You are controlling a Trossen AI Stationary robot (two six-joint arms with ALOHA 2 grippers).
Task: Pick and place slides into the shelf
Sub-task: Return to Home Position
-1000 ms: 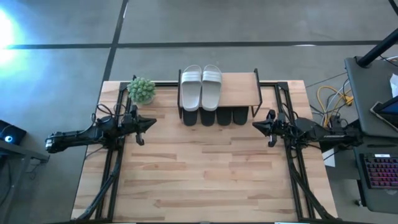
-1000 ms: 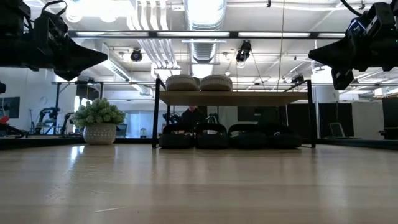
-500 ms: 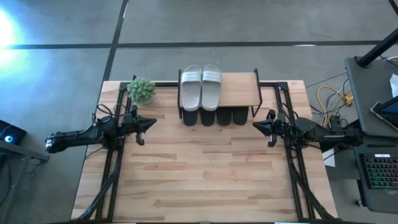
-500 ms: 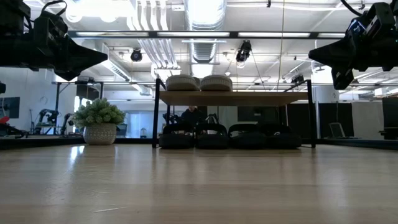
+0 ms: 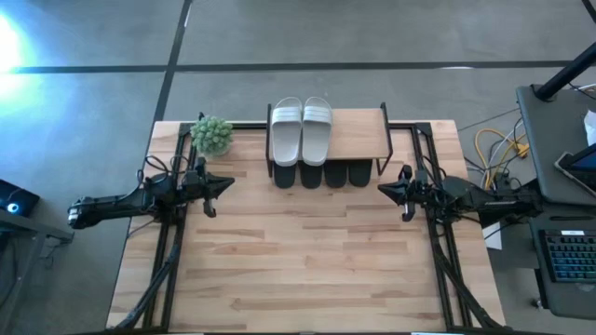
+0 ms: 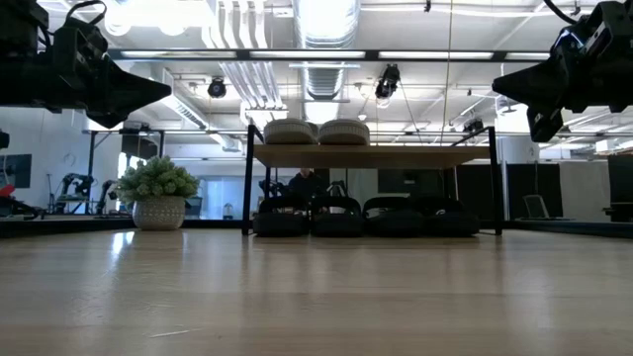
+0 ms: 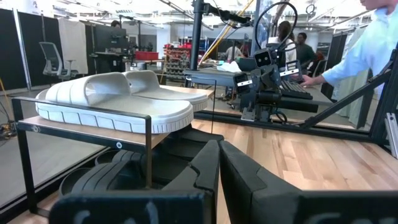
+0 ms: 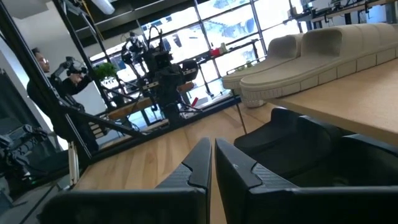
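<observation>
**Slides.** Two white slides (image 5: 301, 128) lie side by side on the left part of the shelf (image 5: 358, 135) top board. Four black slides (image 5: 324, 174) sit in a row beneath it.

**Change.** None is visible against the preceding second: slides, shelf and both arms stand as before. By judgement the stowing is complete and the arms have already retreated.

**Left gripper** (image 5: 223, 184). Raised over the left side of the table (image 5: 298, 270), well apart from the shelf, near the potted plant (image 5: 212, 135). Fingers are pressed together and hold nothing.

**Right gripper** (image 5: 384, 189). Mirrored on the right side, fingers likewise closed and empty.
</observation>
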